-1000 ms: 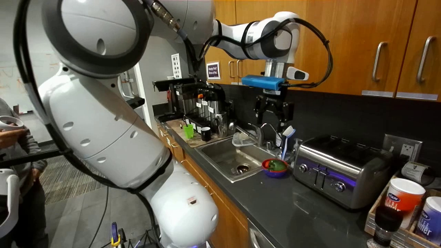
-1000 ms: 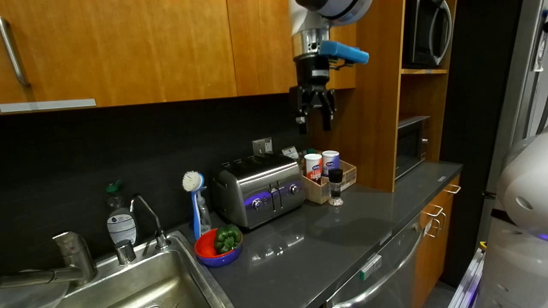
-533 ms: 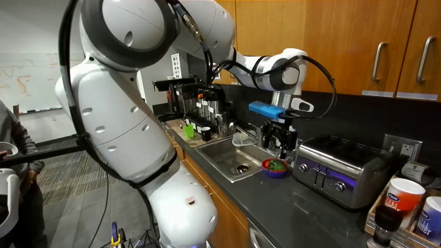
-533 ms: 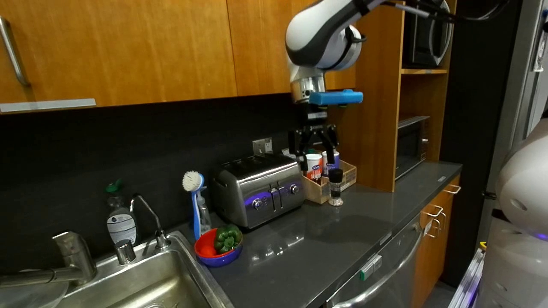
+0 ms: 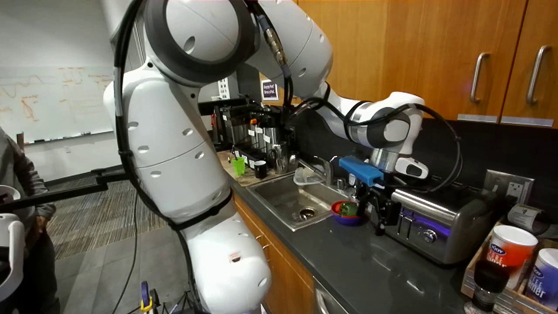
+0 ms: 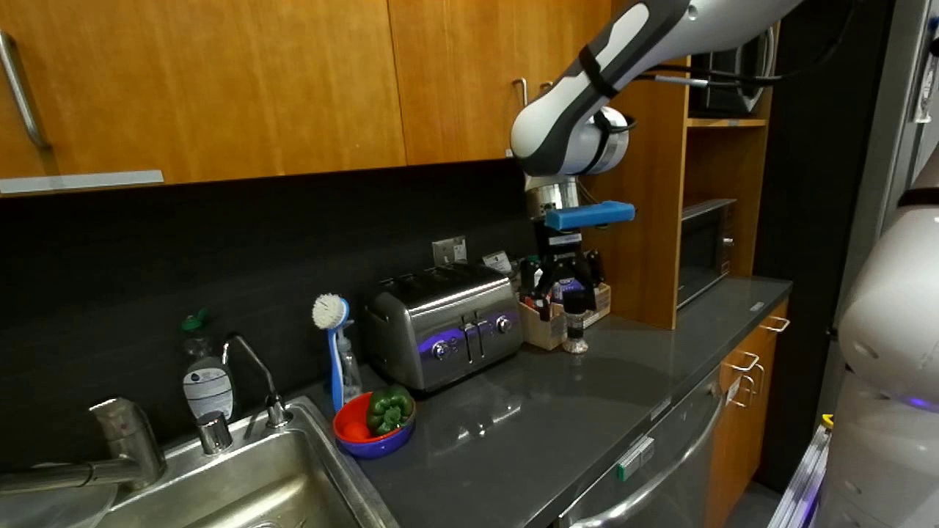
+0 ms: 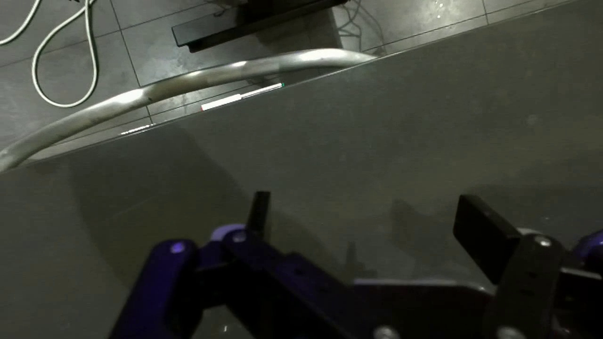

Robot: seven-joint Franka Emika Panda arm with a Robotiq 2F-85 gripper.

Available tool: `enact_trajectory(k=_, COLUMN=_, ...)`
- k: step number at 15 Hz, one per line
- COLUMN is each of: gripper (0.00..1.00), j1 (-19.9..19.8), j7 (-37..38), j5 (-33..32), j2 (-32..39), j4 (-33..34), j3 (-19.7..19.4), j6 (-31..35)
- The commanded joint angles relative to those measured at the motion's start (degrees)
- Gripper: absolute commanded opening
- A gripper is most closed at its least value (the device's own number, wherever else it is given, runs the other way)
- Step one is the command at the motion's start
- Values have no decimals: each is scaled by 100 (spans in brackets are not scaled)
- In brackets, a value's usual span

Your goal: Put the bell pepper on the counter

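The green bell pepper [image 5: 348, 209] [image 6: 389, 411] lies in a small red-and-blue bowl [image 5: 345, 221] [image 6: 375, 448] in both exterior views. The bowl stands on the dark grey counter [image 5: 344, 257] [image 6: 506, 447] [image 7: 348, 150] beside the sink. My gripper [image 5: 371, 214] [image 6: 568, 304] [image 7: 363, 201] is open, points down and holds nothing. It hangs above the counter near the toaster, apart from the pepper. Its fingers stand wide apart over bare counter in the wrist view. The pepper cannot be made out there; a dark pale-rimmed shape between the fingers is unclear.
A silver toaster [image 5: 429, 218] [image 6: 451, 330] stands beside the bowl. The steel sink [image 5: 279, 198] [image 6: 345, 477] lies on the bowl's other side. A blue brush [image 6: 337, 367] stands behind the bowl. A box [image 6: 543, 331] with canisters and a grinder [image 6: 576, 334] stand beyond the toaster.
My gripper has come down from cabinet height to toaster level and, in an exterior view, moved right past the bowl. It stays open. The pepper and bowl have not moved.
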Motion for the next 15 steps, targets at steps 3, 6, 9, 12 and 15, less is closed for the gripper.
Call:
enact_trajectory(k=3, gripper=100, j1=244, j7=-671, j5=624, j2=131, j4=148, j3=-121, j6=-451)
enact_trajectory(k=6, gripper=100, j1=482, j7=-1183, j5=1073, j2=138, j4=277, j3=-59, j6=-821)
enact_trajectory(k=9, gripper=100, j1=662, j7=-1414, j5=1409, j2=193, j4=410, j3=-8, j6=-955)
enact_trajectory(k=12, gripper=100, j1=783, j7=-1493, j5=1579, j2=307, j4=505, j3=75, j6=-975)
enact_trajectory(k=15, gripper=100, j1=921, j7=-1461, j5=1465, j2=566, j4=581, j3=266, j6=-964)
